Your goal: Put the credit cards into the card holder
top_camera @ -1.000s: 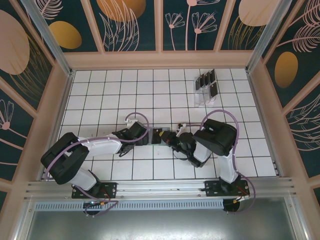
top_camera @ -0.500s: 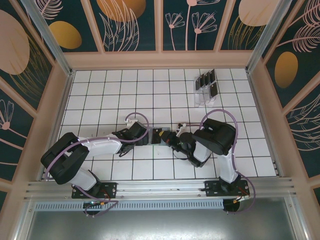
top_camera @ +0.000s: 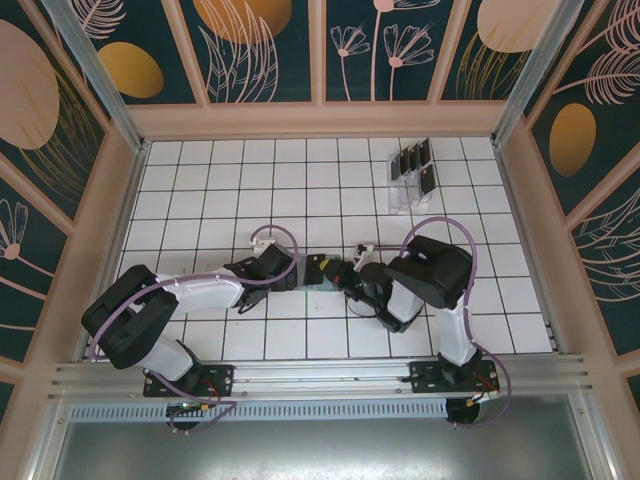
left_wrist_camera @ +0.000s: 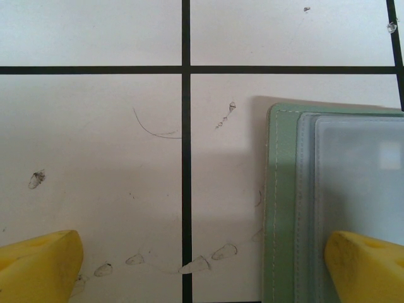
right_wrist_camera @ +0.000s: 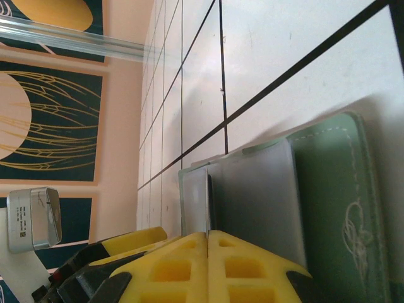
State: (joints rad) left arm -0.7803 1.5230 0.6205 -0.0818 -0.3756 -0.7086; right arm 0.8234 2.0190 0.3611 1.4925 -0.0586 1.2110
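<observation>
On the left, our left gripper [left_wrist_camera: 202, 255] stands released, jaws spread wide. One yellow finger hangs over bare tile and the other over the clear sleeves of the card holder [left_wrist_camera: 283, 208]. We cannot tell whether that finger presses on the sleeves or only hovers above them.

The card holder lies open and flat on the tiled table [top_camera: 200, 200], in the middle between the two arms, with its sage-green cover underneath and the sleeves fanned on top.

Just right of it, our right gripper [right_wrist_camera: 208, 252] is clenched, fingers together on a thin dark sliver. We take this for a credit card [right_wrist_camera: 208, 202] seen edge-on, its free end reaching in among the sleeves.

Far right, well apart from all this, the clear rack [top_camera: 398, 195] holds more dark cards [top_camera: 420, 165] standing upright.

We judge the step in hand to be feeding this card into a sleeve. To do it well we would:

- bring the left finger down on the holder so that it cannot slide away toward the left;
- hold the card in line with the sleeve mouth, not tilted across it;
- push low and slowly along the sleeve, since the plastic looks limp and may buckle or lift;
- let go only once most of the card is inside.

If the holder starts to creep, we should stop and pin it more firmly.
</observation>
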